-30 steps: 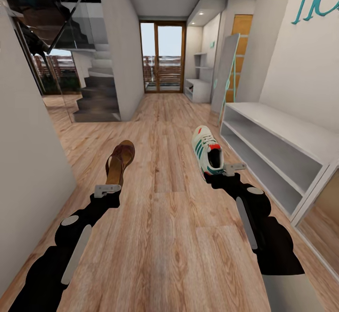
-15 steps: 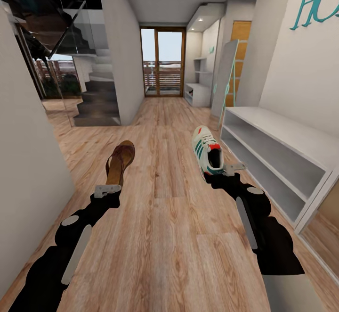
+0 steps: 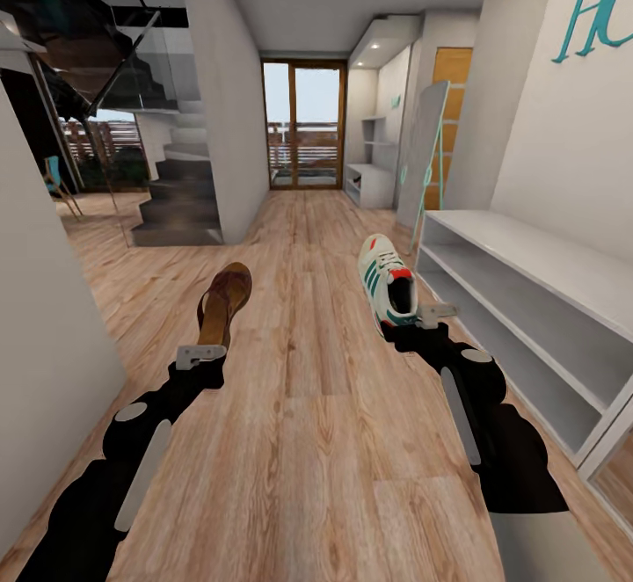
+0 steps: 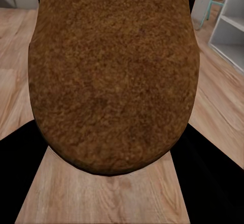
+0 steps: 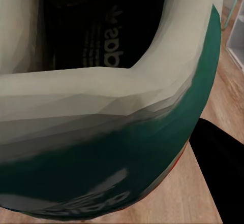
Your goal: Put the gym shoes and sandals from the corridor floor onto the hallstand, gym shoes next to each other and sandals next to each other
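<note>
Ahead, the hallstand (image 3: 374,179) stands far down the corridor, past a leaning mirror (image 3: 420,153). Left gripper (image 3: 200,354) clamps 1 sandal (image 3: 222,304), right gripper (image 3: 420,316) 1 gym shoe (image 3: 387,282); a plain white rack (image 3: 527,301) stands just right.

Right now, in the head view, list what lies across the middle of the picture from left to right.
Grey wall → sandal held at the left gripper → bare corridor floor → gym shoe held at the right gripper → plain low white rack.
</note>
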Robot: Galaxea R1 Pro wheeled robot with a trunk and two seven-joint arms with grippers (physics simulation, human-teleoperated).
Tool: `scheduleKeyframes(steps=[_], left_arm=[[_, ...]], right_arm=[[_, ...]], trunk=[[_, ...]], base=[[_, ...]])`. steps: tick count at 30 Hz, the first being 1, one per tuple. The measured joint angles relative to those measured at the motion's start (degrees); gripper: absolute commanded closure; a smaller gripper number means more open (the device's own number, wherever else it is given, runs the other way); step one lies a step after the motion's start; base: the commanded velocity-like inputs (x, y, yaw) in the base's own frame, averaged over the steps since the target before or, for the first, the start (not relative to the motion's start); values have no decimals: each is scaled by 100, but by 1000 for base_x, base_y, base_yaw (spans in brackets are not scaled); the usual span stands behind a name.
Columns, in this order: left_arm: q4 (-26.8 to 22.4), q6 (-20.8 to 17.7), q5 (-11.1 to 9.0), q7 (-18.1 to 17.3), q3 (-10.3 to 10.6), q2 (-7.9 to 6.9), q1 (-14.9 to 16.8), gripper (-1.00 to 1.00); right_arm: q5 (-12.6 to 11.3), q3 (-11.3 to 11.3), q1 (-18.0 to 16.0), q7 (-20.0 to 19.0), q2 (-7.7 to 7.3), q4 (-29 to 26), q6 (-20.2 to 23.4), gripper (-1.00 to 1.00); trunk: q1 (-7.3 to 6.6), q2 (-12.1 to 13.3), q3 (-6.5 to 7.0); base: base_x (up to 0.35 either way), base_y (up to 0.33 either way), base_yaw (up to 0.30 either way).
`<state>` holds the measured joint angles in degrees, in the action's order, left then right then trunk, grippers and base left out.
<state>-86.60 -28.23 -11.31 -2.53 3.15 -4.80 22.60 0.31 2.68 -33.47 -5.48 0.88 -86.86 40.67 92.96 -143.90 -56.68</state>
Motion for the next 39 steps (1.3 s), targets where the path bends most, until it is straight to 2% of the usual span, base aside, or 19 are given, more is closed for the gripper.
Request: scheduleKeyframes(steps=[27, 39], left_arm=[[10, -14, 2, 0, -2, 2, -5, 100], [26, -7, -1, 0, 0, 79, -5, 100]], right_arm=[[-21, 9, -1, 2, 6, 2, -9, 100], [-20, 9, 1, -1, 6, 2, -9, 100]], trunk=[[0, 0, 254], [0, 0, 367]], base=[[344, 0, 0], [344, 0, 0]])
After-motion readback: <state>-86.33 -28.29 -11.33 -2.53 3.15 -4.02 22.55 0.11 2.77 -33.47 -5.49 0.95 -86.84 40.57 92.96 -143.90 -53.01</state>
